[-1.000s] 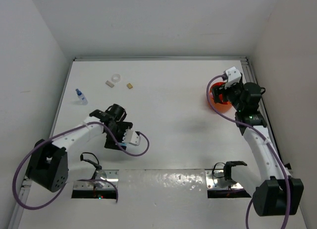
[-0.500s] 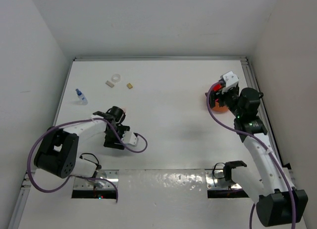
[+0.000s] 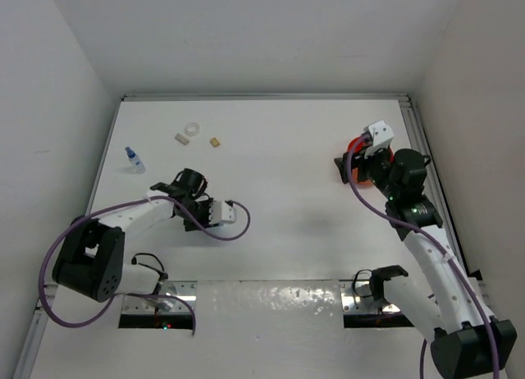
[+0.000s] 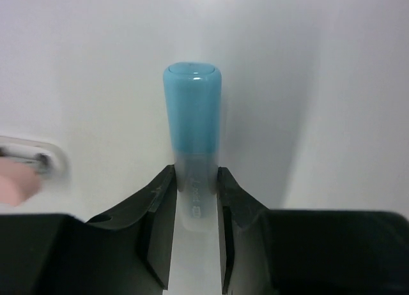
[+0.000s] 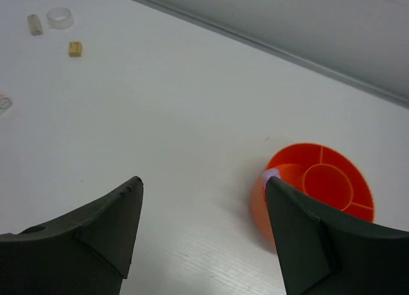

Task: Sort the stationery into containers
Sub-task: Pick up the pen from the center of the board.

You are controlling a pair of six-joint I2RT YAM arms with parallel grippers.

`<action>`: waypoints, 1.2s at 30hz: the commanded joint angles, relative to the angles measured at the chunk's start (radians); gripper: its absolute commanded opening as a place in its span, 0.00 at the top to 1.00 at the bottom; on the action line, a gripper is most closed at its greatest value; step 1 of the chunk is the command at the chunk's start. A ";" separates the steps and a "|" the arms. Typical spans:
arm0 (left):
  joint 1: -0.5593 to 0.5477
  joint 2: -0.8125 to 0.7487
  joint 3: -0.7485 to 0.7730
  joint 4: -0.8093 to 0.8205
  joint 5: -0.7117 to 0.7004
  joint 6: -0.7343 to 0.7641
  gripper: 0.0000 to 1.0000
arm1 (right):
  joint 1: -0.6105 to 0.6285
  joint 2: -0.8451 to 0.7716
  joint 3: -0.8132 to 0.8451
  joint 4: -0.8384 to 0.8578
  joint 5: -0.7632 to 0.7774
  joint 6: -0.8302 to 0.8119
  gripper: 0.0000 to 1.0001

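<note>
White walls close in a white, smooth table (image 3: 287,149).

Top view:
- The left gripper (image 3: 184,184) sits low over the table's left half. What it holds is hidden here.
- The tub (image 3: 358,174) stands well apart on the right side, partly under the right gripper (image 3: 354,162).
- The right arm is nearer to the tub. The left arm is nearer to the loose pieces at the far left: a clear ring (image 3: 193,130), two small blocks (image 3: 215,141) and a bottle (image 3: 132,156).

Left wrist view:
- The left gripper (image 4: 195,173) pinches the highlighter (image 4: 192,116) on its translucent barrel, one black finger (image 4: 160,205) pressed to each side.
- The highlighter is a smooth round stick with a glossy light-blue cap.
- Its long axis runs straight ahead between the fingers, cap end foremost.
- The grip sits on the back part of the barrel, so most of the length projects forward.
- A blurred pink shape lies at the left edge; it cannot be identified.

Right wrist view:
- The right gripper (image 5: 203,182) is spread wide with nothing between its fingers.
- The tub (image 5: 262,209) lies ahead and to the right. It is round orange plastic with thin walls, a centre ring and radial dividers.
- A small pale piece shows at its near rim.

Judgement: the coming move is a lift, then a handover to the right gripper. With this grip the cap end stays free.
</note>
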 commanded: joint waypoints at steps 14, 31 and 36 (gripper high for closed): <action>-0.135 -0.254 0.211 0.738 0.139 -1.227 1.00 | 0.426 0.181 0.304 0.186 0.117 0.529 0.29; -0.216 -0.272 0.189 0.809 0.083 -1.270 1.00 | 0.630 0.422 0.414 0.230 0.285 0.534 0.39; -0.216 -0.280 0.186 0.823 0.085 -1.273 1.00 | 0.646 0.471 0.428 0.235 0.307 0.534 0.47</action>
